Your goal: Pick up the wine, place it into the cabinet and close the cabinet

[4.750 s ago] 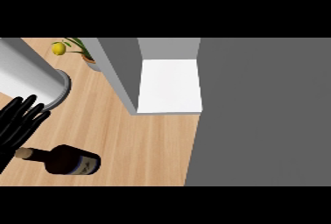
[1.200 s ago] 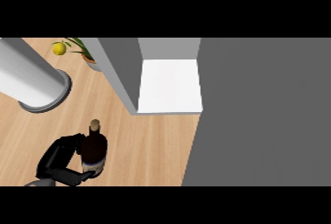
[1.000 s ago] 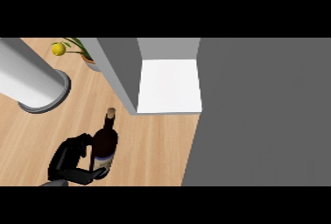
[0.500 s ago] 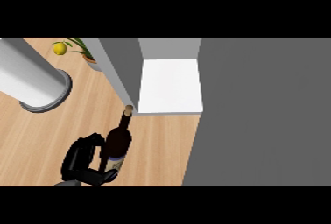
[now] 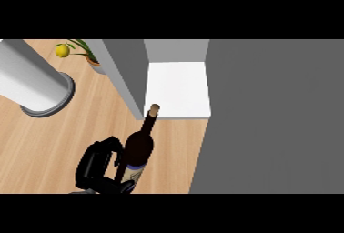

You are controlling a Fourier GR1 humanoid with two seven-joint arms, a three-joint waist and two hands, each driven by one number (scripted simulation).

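At the far left, 1 large grey cylinder [image 5: 30,86] stands on the wooden counter [image 5: 60,141], leaning out of the view's upper left corner. Just behind it, near the top edge, sits 1 potted plant [image 5: 86,53] with 1 yellow fruit-like ball [image 5: 62,50] on it.

Lower down, 1 black hand [image 5: 101,166] comes in from the bottom edge. Which of the robot's hands it is cannot be told from this view. Its fingers are curled round the lower body of the wine [image 5: 139,145], with the thumb side at the bottle's base, so it grips the bottle. The 1 dark bottle is tilted, its neck and cork pointing up and to the right, toward the cabinet.

The cork end lies at the front edge of the cabinet's white shelf [image 5: 178,88], beside the cabinet's left side wall. To the right, 1 broad grey cabinet door, which stands open, fills the rest of the view.
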